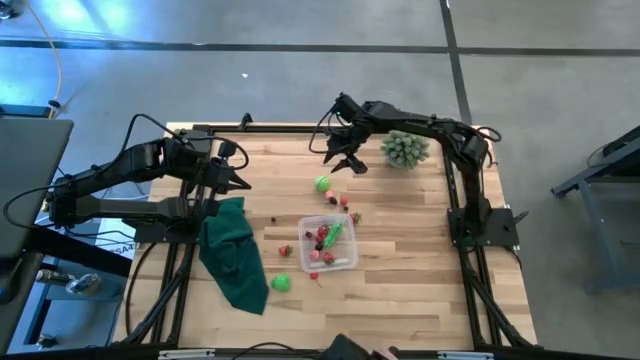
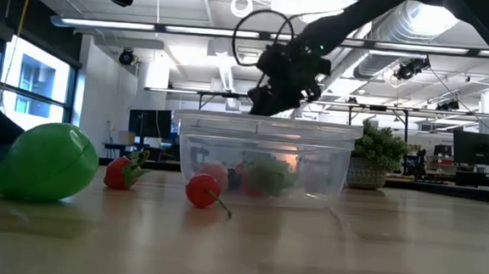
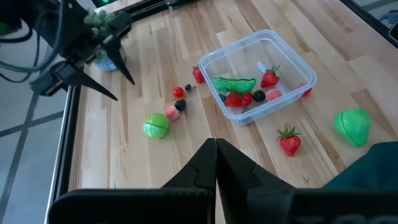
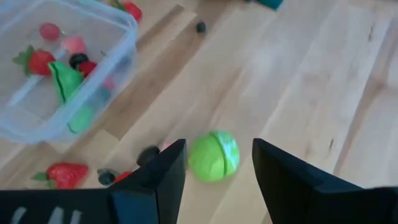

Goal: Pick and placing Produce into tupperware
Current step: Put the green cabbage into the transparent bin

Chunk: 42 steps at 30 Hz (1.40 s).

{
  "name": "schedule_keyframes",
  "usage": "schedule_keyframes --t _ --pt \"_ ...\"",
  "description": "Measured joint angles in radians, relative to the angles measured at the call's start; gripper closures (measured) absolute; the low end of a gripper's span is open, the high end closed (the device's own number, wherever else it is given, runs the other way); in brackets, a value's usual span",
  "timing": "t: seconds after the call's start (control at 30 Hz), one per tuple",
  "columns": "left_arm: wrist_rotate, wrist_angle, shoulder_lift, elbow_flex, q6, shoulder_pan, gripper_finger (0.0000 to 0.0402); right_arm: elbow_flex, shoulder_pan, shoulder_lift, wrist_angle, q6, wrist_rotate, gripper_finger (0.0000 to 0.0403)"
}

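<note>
Though see-through, rounded square tupperware (image 1: 328, 244)

A light wooden table (image 1: 420, 300) carries a clear tupperware (image 1: 340, 262), a dark green cloth (image 1: 232, 252) and a spiky plant (image 1: 405, 148). 2 green balls (image 1: 322, 184) and small red produce (image 1: 285, 250) lie loose around it.

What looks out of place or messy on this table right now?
The dark green cloth lies crumpled, near the table's left edge. Several toy pieces sit scattered outside the tupperware, such as a green ball and a strawberry. Nothing looks damaged.
</note>
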Motion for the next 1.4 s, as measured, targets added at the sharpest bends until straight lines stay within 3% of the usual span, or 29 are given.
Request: schedule_keyframes --t 0.17,0.33,0.43,0.8,1.17,1.27,1.4 --pt "0.000 0.000 0.000 0.000 0.000 0.000 0.0401 -0.030 0.005 0.000 0.042 0.112 0.040 0.0214" --pt "0.000 0.000 0.000 0.000 0.000 0.000 0.0401 -0.002 0.043 0.000 0.044 0.254 0.201 0.0197" --pt "0.000 0.000 0.000 0.000 0.000 0.000 0.0401 0.002 0.060 0.000 0.040 0.444 0.286 0.0192" --pt "0.000 0.000 0.000 0.000 0.000 0.000 0.0401 0.002 0.117 0.000 0.057 1.196 0.319 0.0190" --pt "0.000 0.000 0.000 0.000 0.000 0.000 0.0401 0.002 0.176 0.005 0.128 1.720 0.364 0.0190" --pt "0.000 0.000 0.000 0.000 0.000 0.000 0.0401 0.003 0.191 0.005 0.110 1.919 0.419 0.0190" --pt "0.000 0.000 0.000 0.000 0.000 0.000 0.0401 0.003 0.224 0.006 0.023 2.092 0.595 0.0190"
